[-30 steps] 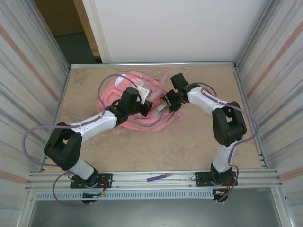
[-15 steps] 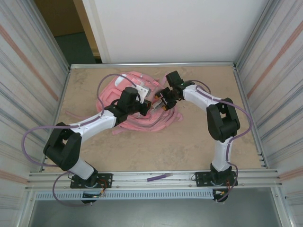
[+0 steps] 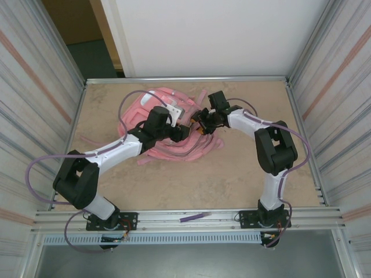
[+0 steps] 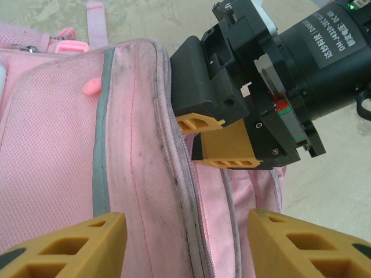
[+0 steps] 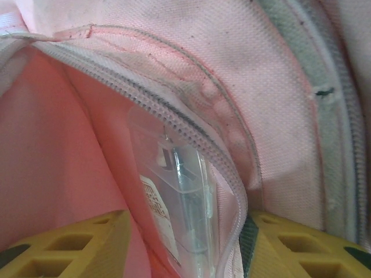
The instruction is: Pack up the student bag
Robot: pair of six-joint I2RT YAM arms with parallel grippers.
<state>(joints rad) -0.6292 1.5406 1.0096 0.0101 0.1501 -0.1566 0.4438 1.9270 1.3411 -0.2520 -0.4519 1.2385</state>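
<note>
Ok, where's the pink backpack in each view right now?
Top external: the pink backpack lies far centre on the table, beneath both arms' wrists.
Left wrist: the backpack covers the left and middle.
Right wrist: its open zipper curves across, with a clear packet inside.
Shared landmark: the right arm's jaws, at the bag's right edge from above, upper right in the left wrist view.

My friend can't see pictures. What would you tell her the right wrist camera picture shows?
A clear plastic packet with a small printed label sits in the open zipper of the pink student bag, seen very close up. Two yellow fingertips of the right pincer sit at the bottom edge, one on each side of the packet.
</note>
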